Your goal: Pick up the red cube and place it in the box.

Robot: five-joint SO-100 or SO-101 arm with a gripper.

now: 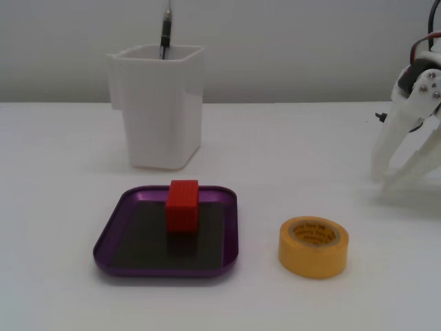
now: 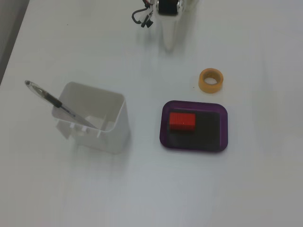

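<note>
The red cube [image 1: 182,205] stands upright inside the purple box [image 1: 165,270], on the dark bottom toward the far rim. In the other fixed view the cube [image 2: 182,121] sits in the left half of the box [image 2: 214,133]. My gripper [image 1: 383,178] is at the right edge of the table, well apart from the box, with its white fingers meeting at the tips and nothing held. In the other fixed view the gripper [image 2: 169,46] points down at the table near the top edge.
A tall white square cup [image 1: 162,117] with a pen [image 1: 165,31] in it stands behind the box; the other fixed view shows it [image 2: 111,135] left of the box. A yellow tape roll [image 1: 313,260] lies between the box and the gripper, also seen from above [image 2: 202,80].
</note>
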